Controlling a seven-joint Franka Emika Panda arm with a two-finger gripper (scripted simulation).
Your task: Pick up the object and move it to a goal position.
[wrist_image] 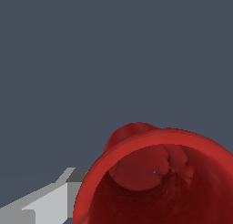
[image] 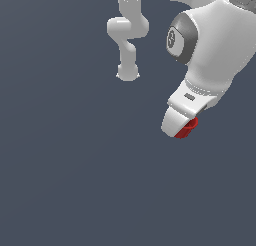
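My pincer points down toward the exterior view's right side, over the plain dark-grey tabletop; the dark-red cup sits at its tip, mostly hidden behind my white hand; in the wrist view the cup fills the lower right of the frame, hollow mouth toward the camera, with one grey finger touching its rim; I appear to be gripping it.

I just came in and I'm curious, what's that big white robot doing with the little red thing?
The white robot arm has its hand right at a small red cup. The cup peeks out from under the hand's tip. Up close, the wrist view shows the cup's hollow top beside one grey finger. Whether it is truly gripped is unclear.
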